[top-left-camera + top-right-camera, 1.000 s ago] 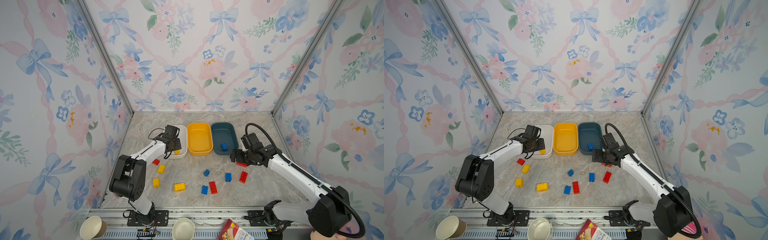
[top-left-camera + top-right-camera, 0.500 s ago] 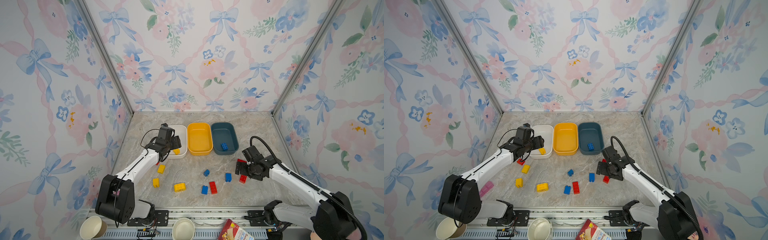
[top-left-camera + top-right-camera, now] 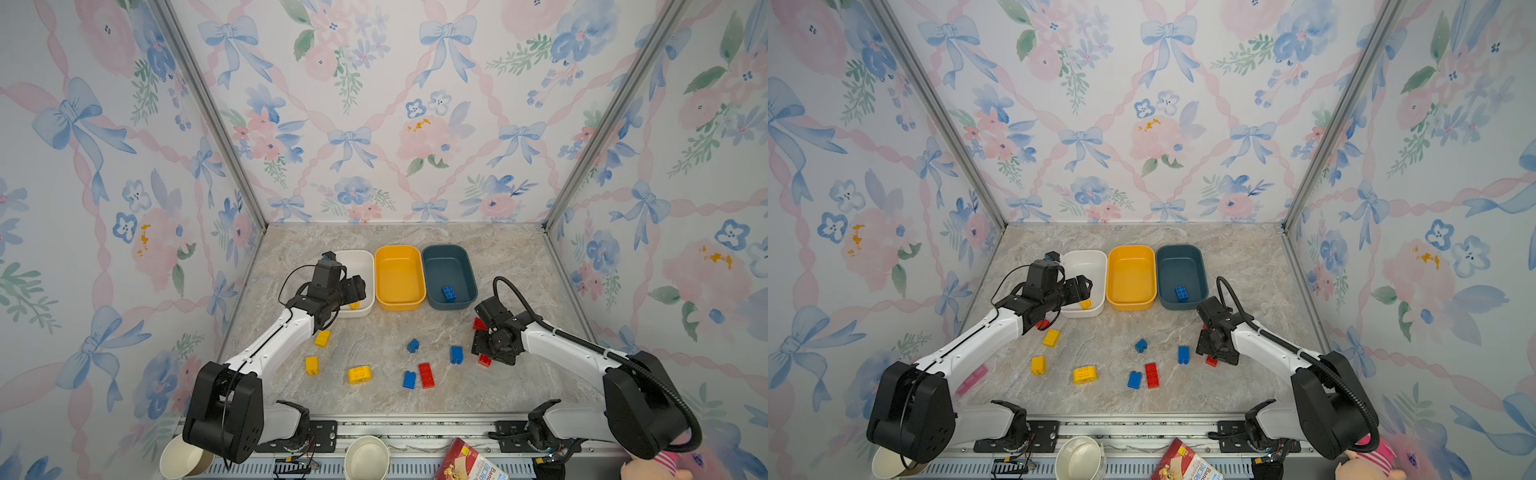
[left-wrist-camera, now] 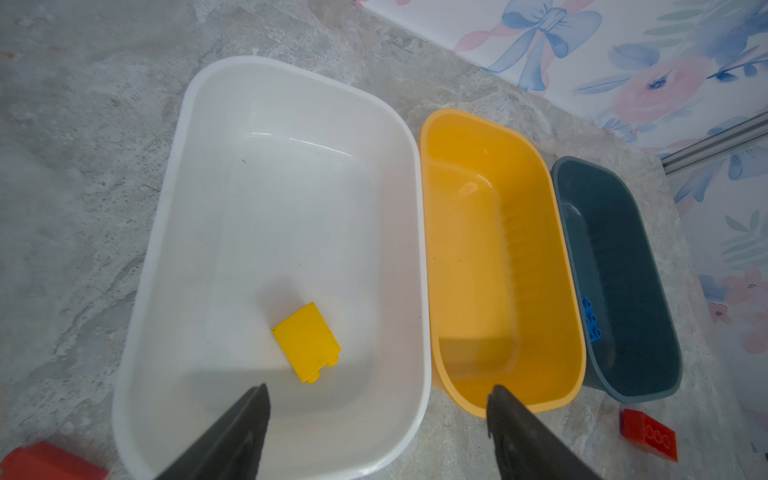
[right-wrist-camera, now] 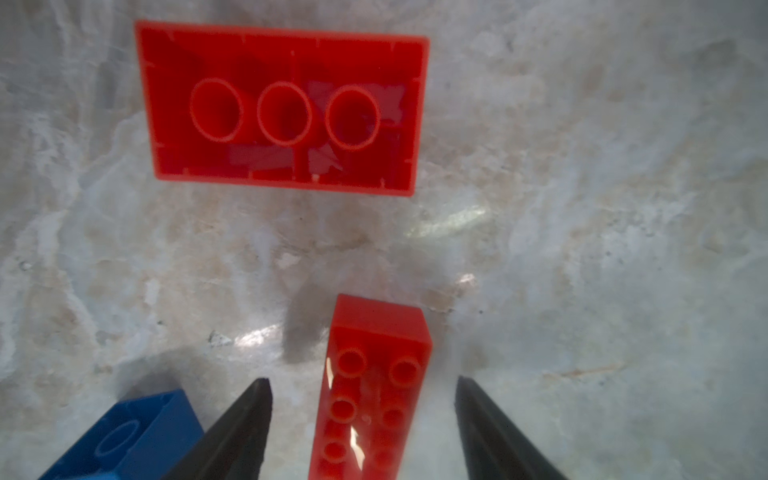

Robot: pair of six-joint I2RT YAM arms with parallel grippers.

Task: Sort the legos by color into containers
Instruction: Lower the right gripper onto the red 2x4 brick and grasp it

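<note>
Left gripper jaws apart, empty; yellow brick lies in the white tub just ahead of the tips (drop looks done). Right gripper jaws apart, straddling red brick, gaps both sides. Step: grasping red. Next: close squarely, lift, carry to the orange tub.

The right gripper has its two dark fingers spread, and a long red brick lies studs-up between them. A gap shows on either side, so neither finger seems to touch it, though the picture is soft there. Beyond the fingertips, apart from it, a second red brick lies upside down, its three hollow tubes showing. A blue brick sits just outside one finger on the marbled tabletop.
</note>
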